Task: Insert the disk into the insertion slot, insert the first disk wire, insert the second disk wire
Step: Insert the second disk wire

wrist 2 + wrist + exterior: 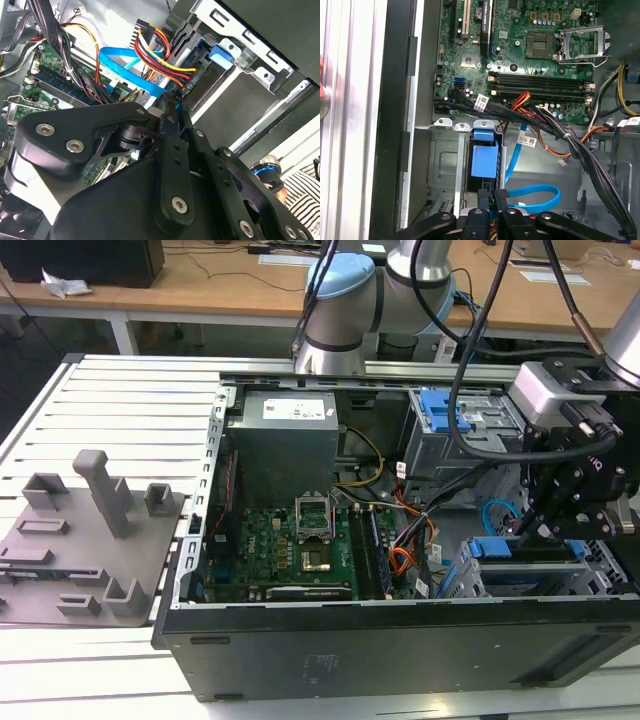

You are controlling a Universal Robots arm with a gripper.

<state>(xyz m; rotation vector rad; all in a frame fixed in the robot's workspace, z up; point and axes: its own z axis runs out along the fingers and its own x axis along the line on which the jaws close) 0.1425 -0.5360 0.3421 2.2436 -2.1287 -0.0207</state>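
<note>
The gripper (pixel 492 197) sits at six o'clock, its fingertips (pixel 501 194) close together. Just at twelve o'clock of it stands the blue-framed disk (pixel 484 159) in the insertion slot (pixel 445 165). The second disk wire (pixel 535 196) loops at its three o'clock, below the motherboard (pixel 530 45).

- the disk (pixel 484 161), blue-framed, sits upright inside the insertion slot (pixel 445 165), a grey metal cage.
- the second disk wire (pixel 535 192), flat light-blue cable, loops beside it.

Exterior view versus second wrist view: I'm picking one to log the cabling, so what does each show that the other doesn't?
The exterior view alone takes in the whole computer case, the power supply and the grey fixture plate. The second wrist view alone shows the orange, red and black wire bundle plugged in at the disk. Both show the gripper, the motherboard and the second disk wire.
</note>
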